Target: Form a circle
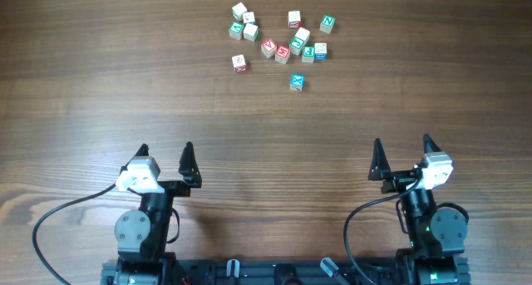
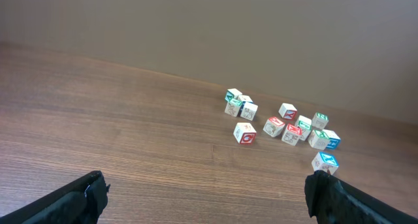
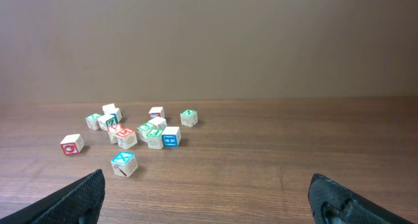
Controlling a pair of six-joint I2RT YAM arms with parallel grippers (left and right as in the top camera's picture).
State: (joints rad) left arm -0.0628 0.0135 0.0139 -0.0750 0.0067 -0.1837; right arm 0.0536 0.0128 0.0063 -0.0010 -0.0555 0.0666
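Observation:
Several small wooden letter cubes lie in a loose scatter at the far middle of the table, around a red-marked one [image 1: 268, 47]. No circle of cubes shows. A blue-marked cube [image 1: 297, 81] [image 2: 324, 162] [image 3: 123, 164] sits alone nearest the arms. A red-marked cube [image 1: 240, 63] [image 2: 245, 132] [image 3: 72, 144] lies apart on the left. My left gripper [image 1: 165, 148] [image 2: 208, 179] and right gripper [image 1: 402, 142] [image 3: 208, 178] hover near the front edge, both open wide with nothing between the fingers, well short of the cubes.
Bare wooden table [image 1: 266, 119] stretches between the grippers and the cubes. A plain wall [image 3: 209, 41] rises behind the table's far edge. Black cables [image 1: 58, 214] loop beside the arm bases at the front.

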